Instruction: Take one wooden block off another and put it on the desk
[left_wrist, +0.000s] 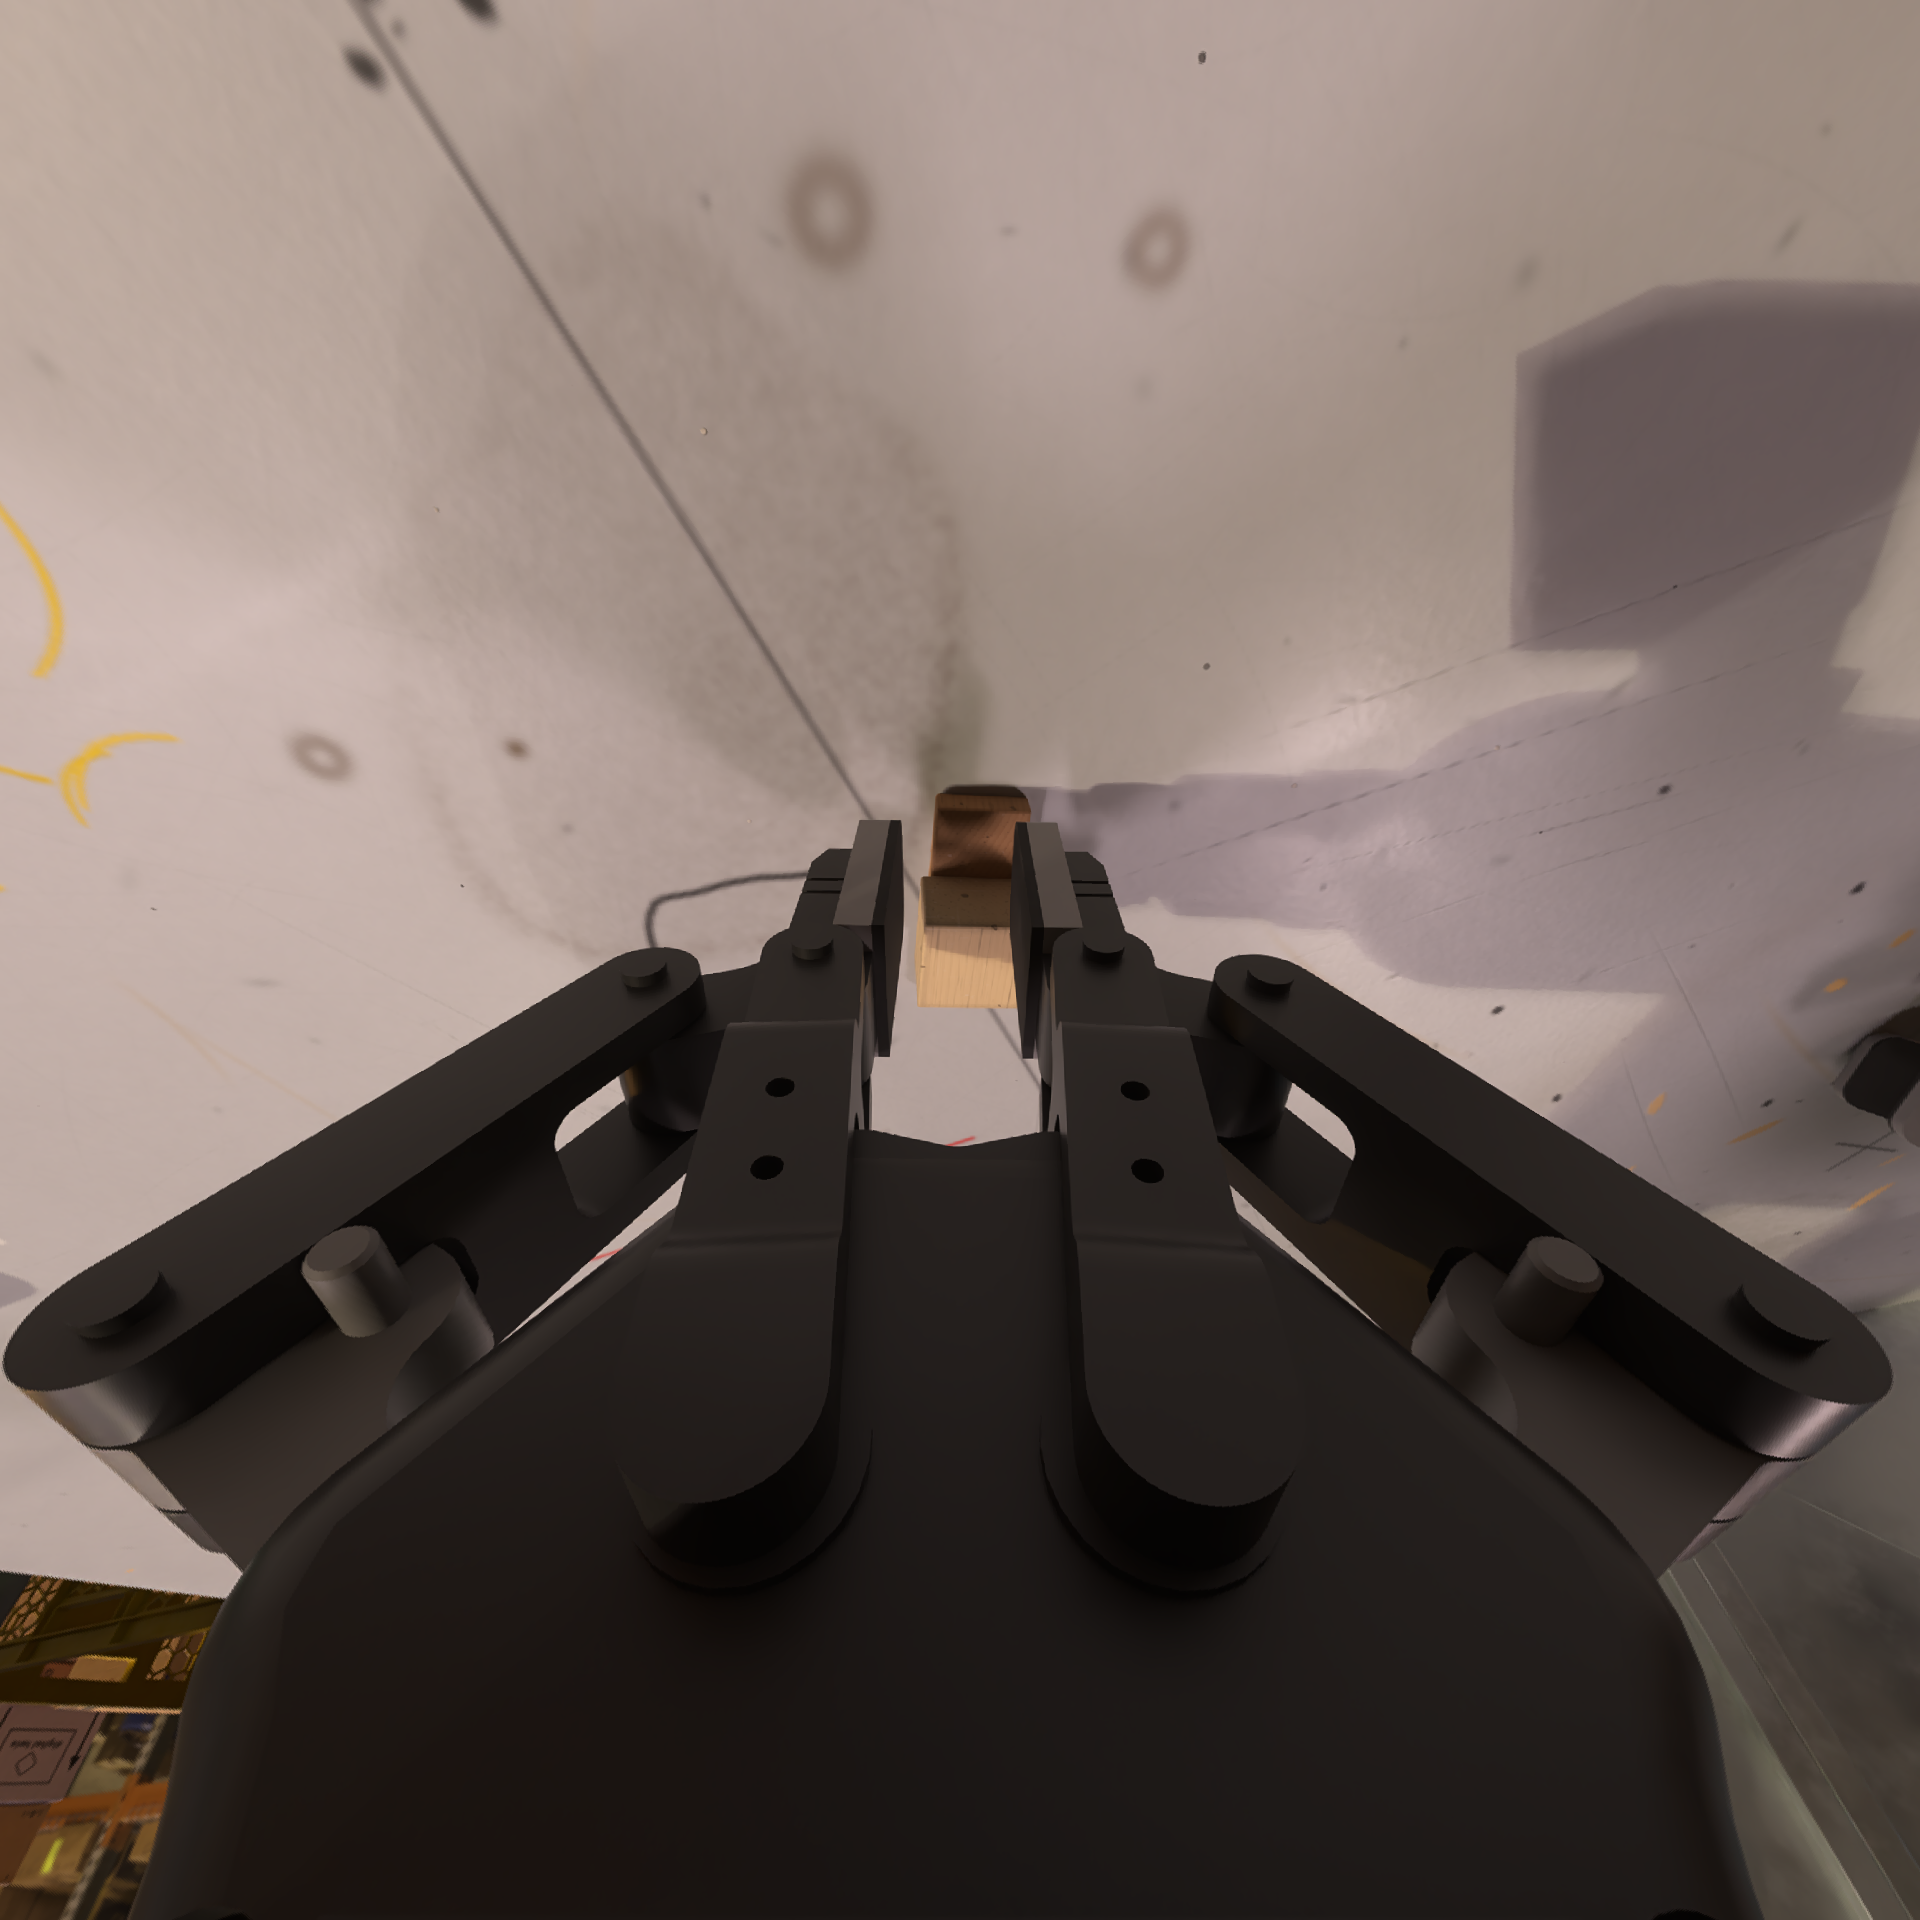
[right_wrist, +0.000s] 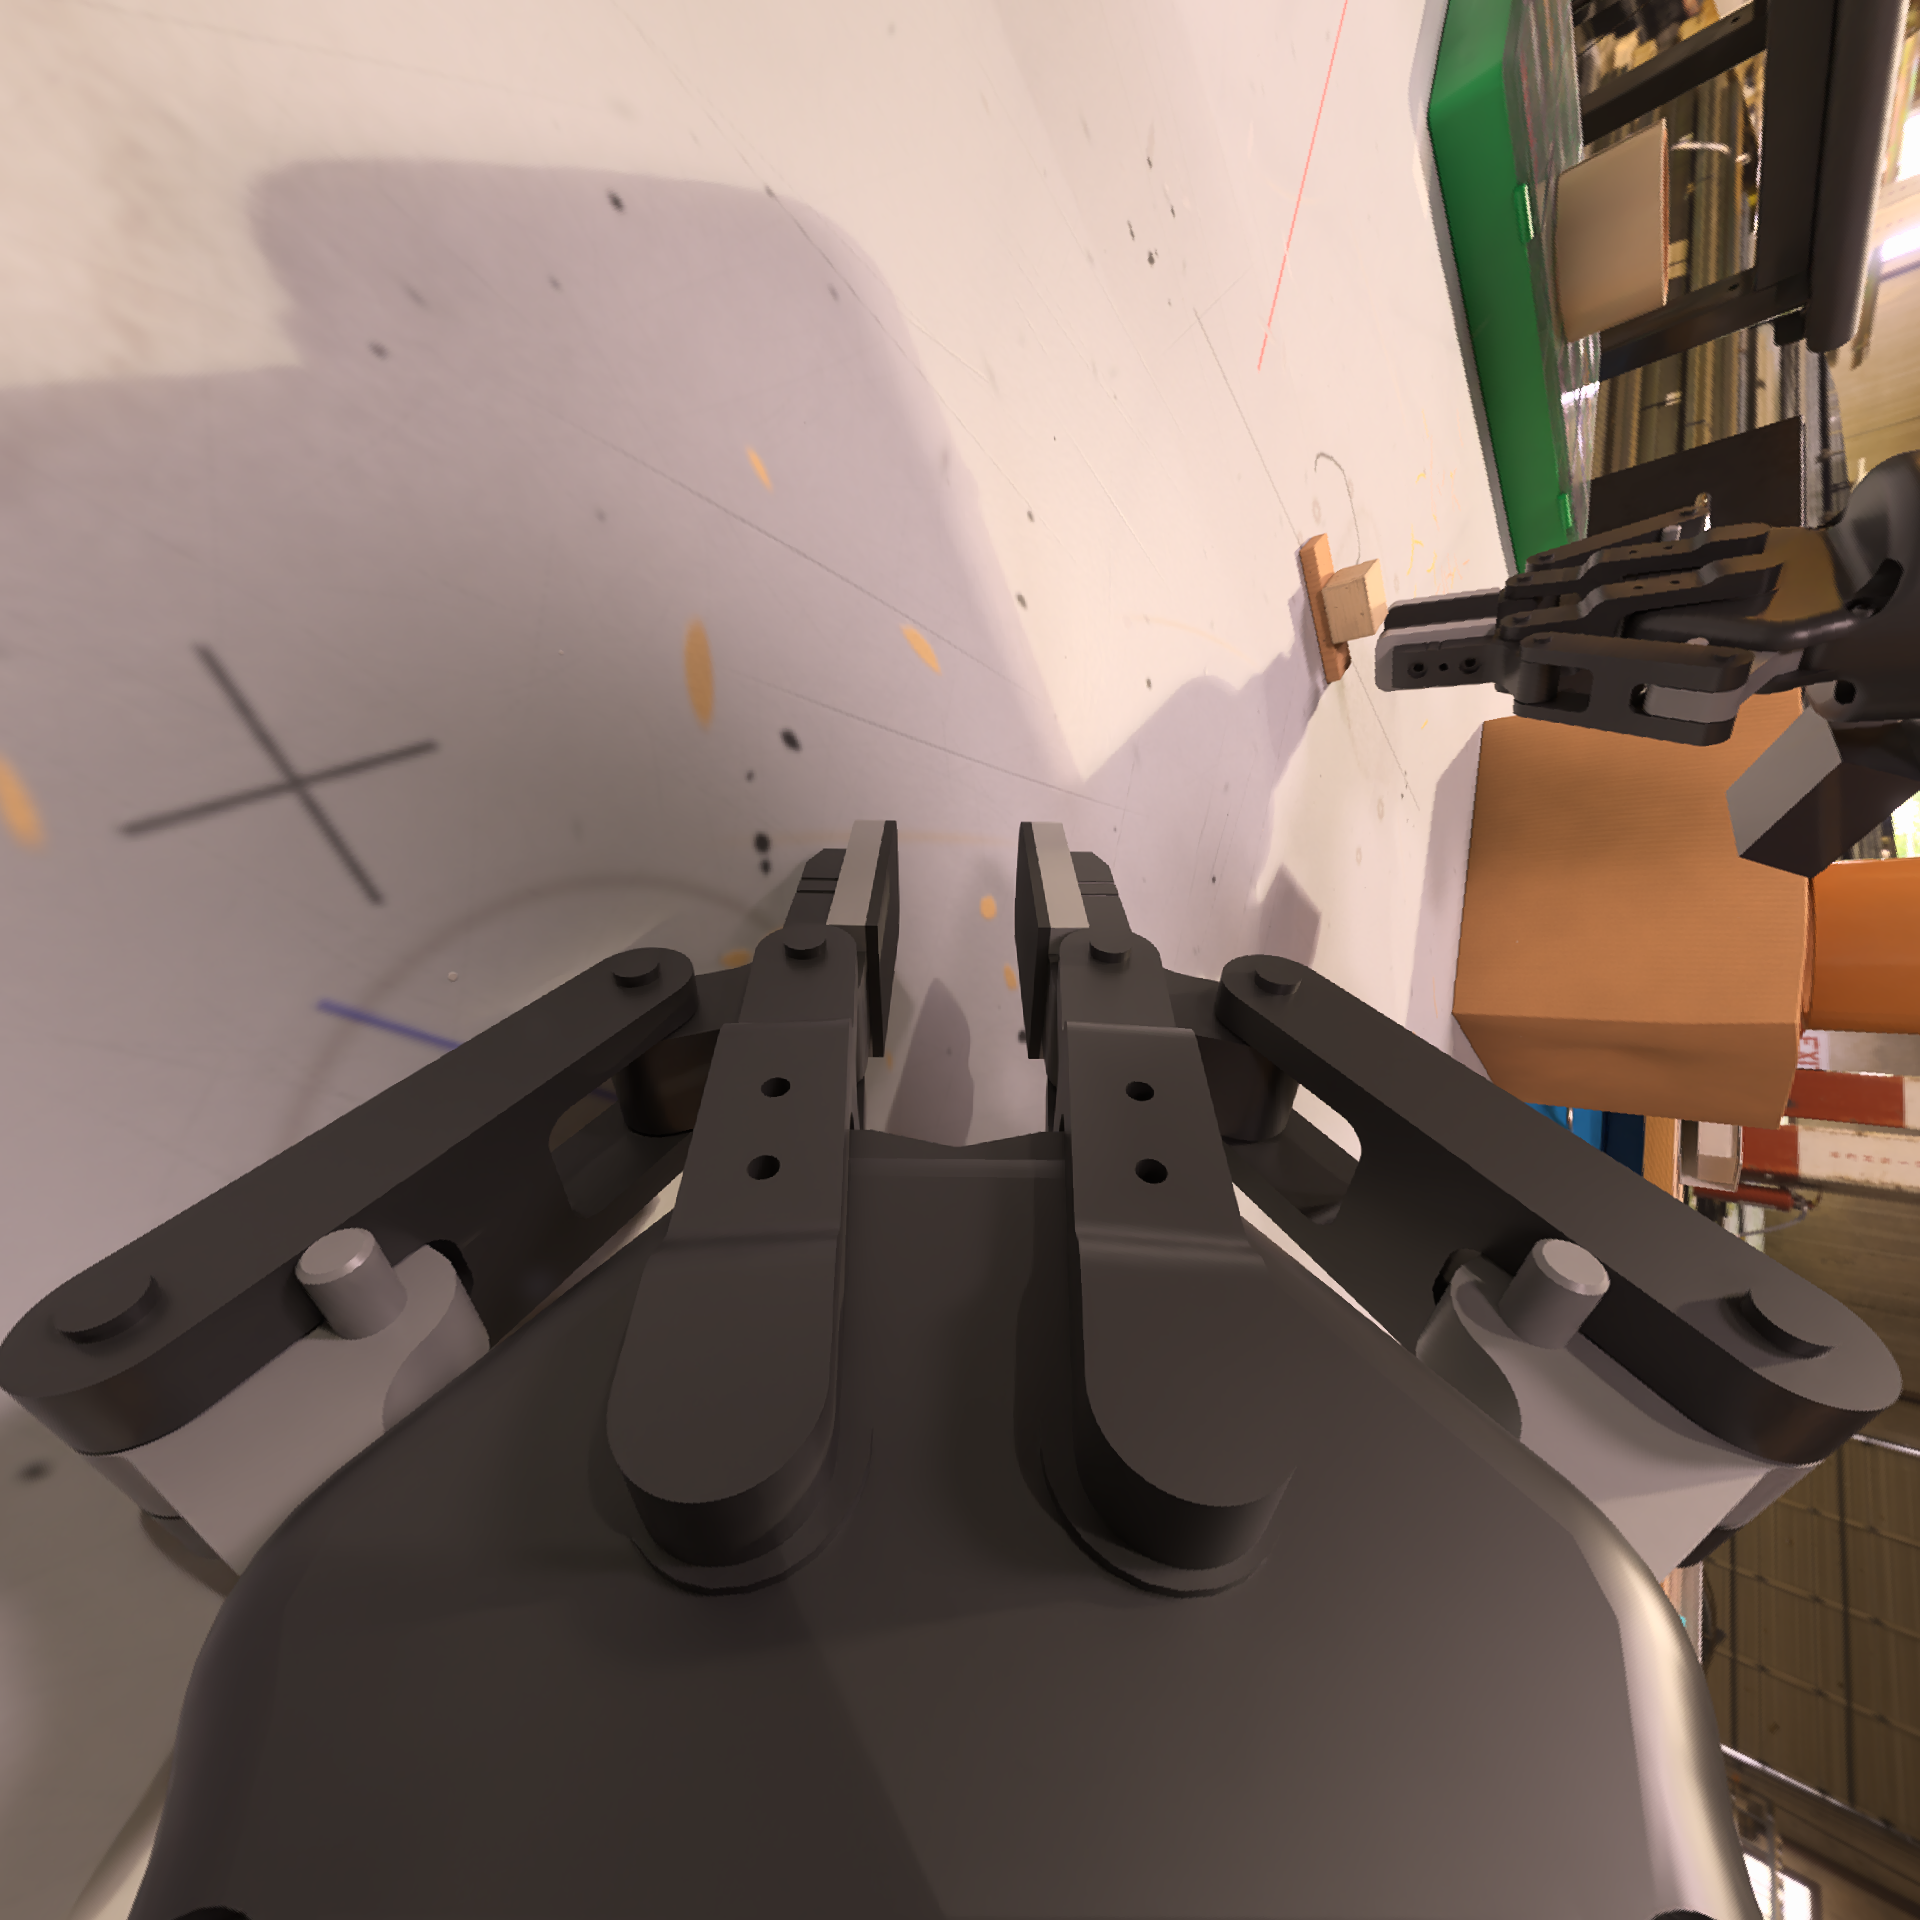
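Note:
A small pale wooden block (left_wrist: 964, 966) sits on a flatter, darker brown wooden block (left_wrist: 971, 844) that lies on the white desk (left_wrist: 1143, 416). My left gripper (left_wrist: 958, 831) points straight down at the pair, open, with its fingers just above the pale block and one to each side of it. The right wrist view shows the same stack from the side, the pale block (right_wrist: 1354, 603) on the brown block (right_wrist: 1317, 582), with the left gripper (right_wrist: 1387, 644) close over it. My right gripper (right_wrist: 956, 831) is open and empty, low over bare desk far from the blocks.
A brown cardboard box (right_wrist: 1621, 914) stands on the desk near the blocks, beside the left arm. A green-edged panel (right_wrist: 1486, 260) runs along the desk's far edge. The desk carries a black cross mark (right_wrist: 281, 774), orange flecks and a thin seam line (left_wrist: 623, 436).

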